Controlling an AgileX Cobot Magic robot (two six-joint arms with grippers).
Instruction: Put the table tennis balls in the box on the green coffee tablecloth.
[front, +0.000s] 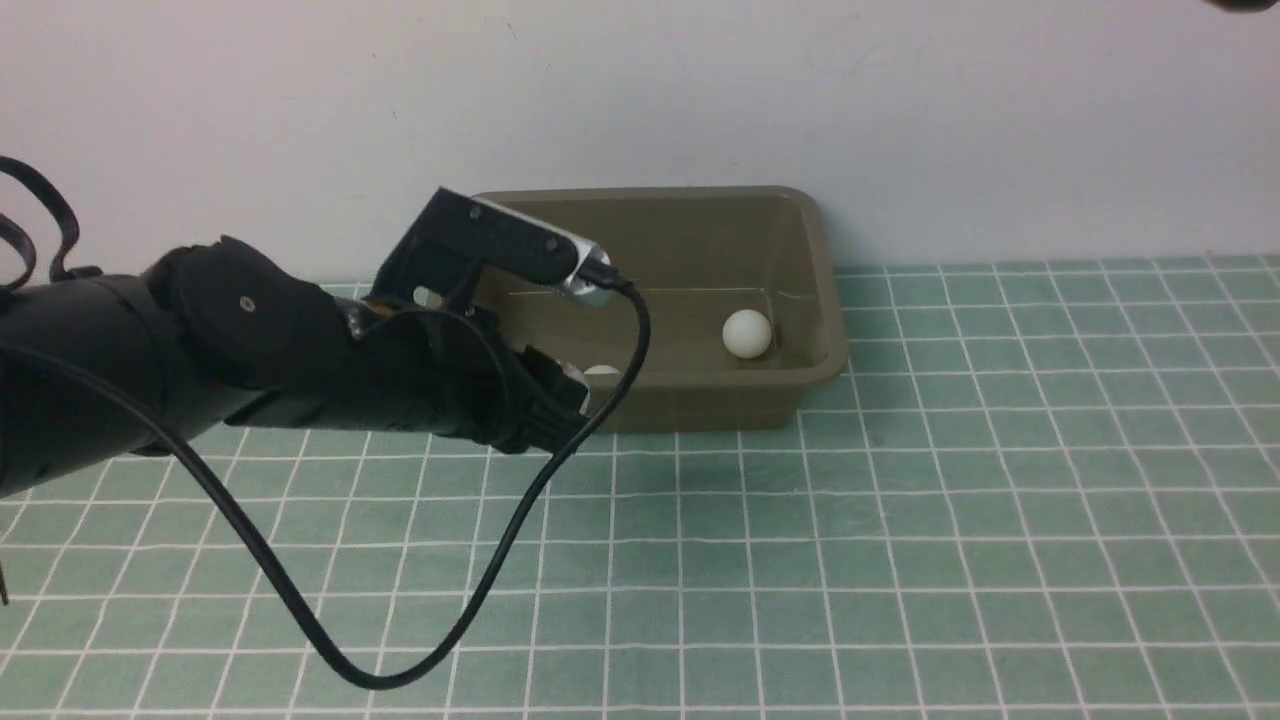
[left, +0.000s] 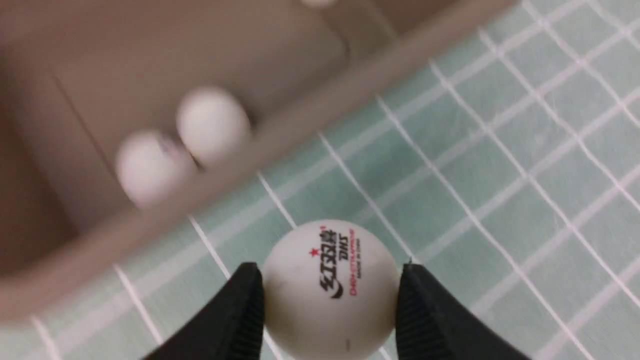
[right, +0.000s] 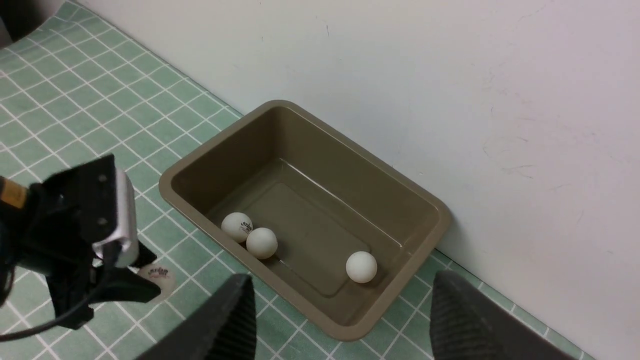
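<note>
A white table tennis ball (left: 330, 287) with a dark and red logo sits between my left gripper's (left: 330, 300) black fingers (left: 240, 310), which are shut on it. It is held over the green tablecloth (front: 900, 520), just outside the near wall of the olive-brown box (front: 815, 300). From the right wrist the same held ball (right: 157, 276) shows beside the left gripper (right: 145, 280). Three balls lie in the box (right: 300, 300): two touching (right: 237, 226), (right: 261, 243) and one apart (right: 361, 266). My right gripper (right: 342, 280) hangs open high up, off to the right of the box, holding nothing.
The box stands against a white wall (front: 900, 120) at the back of the cloth. A black cable (front: 300, 620) loops from my left arm (front: 250, 350) down over the cloth in front.
</note>
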